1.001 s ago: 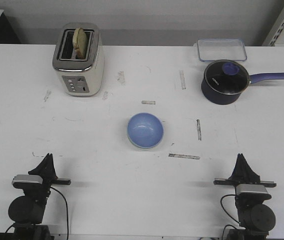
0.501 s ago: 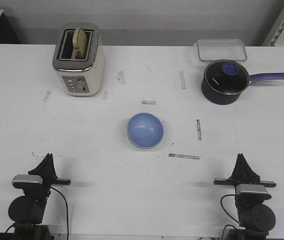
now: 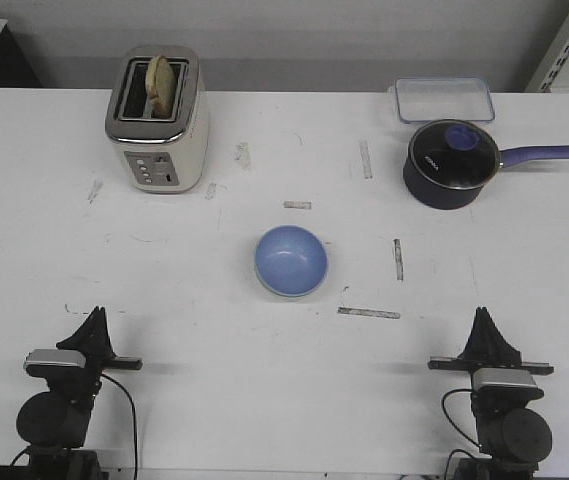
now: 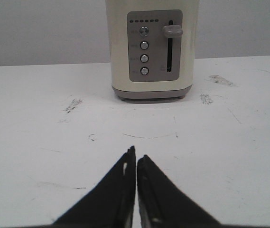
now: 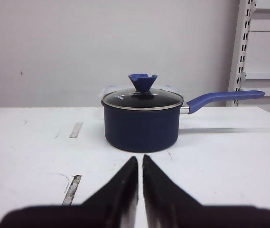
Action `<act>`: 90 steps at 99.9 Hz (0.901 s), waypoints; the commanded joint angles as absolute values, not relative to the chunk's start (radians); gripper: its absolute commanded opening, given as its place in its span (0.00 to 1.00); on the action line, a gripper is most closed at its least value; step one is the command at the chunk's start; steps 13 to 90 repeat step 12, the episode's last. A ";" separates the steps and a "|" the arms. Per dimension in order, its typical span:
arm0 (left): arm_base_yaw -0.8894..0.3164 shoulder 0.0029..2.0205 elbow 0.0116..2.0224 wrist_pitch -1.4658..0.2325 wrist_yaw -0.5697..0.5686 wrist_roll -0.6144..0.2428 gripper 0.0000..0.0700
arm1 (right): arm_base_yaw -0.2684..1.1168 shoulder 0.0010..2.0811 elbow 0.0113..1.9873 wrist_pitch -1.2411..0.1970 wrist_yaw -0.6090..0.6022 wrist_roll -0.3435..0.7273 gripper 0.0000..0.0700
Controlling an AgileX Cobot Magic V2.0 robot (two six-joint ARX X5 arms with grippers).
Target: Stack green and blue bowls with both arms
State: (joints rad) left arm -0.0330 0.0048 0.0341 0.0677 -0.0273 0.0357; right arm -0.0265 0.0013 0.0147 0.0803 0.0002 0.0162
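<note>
The blue bowl (image 3: 291,260) sits upright in the middle of the table, apart from both arms. A thin pale edge shows under its near rim; no separate green bowl is in view. My left gripper (image 3: 95,317) rests low at the table's near left, shut and empty; in the left wrist view (image 4: 136,155) its tips point at the toaster. My right gripper (image 3: 482,317) rests at the near right, shut and empty; in the right wrist view (image 5: 140,159) its tips point at the saucepan. The bowl shows in neither wrist view.
A cream toaster (image 3: 157,120) with bread in a slot stands at the far left, also in the left wrist view (image 4: 151,47). A dark navy saucepan (image 3: 450,164) with a glass lid and long handle stands at the far right, also in the right wrist view (image 5: 142,121). A clear container (image 3: 444,99) lies behind it.
</note>
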 commanded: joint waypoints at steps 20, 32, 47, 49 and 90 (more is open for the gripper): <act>-0.034 0.003 0.012 0.083 -0.028 0.039 0.00 | -0.026 0.001 0.012 0.090 0.000 0.025 0.01; -0.034 0.003 0.012 0.083 -0.028 0.039 0.00 | -0.026 0.001 0.012 0.090 0.000 0.025 0.01; -0.034 0.003 0.012 0.083 -0.028 0.039 0.00 | -0.026 0.001 0.012 0.090 0.000 0.025 0.01; -0.034 0.003 0.012 0.083 -0.028 0.039 0.00 | -0.026 0.001 0.012 0.090 0.000 0.025 0.01; -0.034 0.003 0.012 0.083 -0.028 0.039 0.00 | -0.026 0.001 0.012 0.090 0.000 0.025 0.01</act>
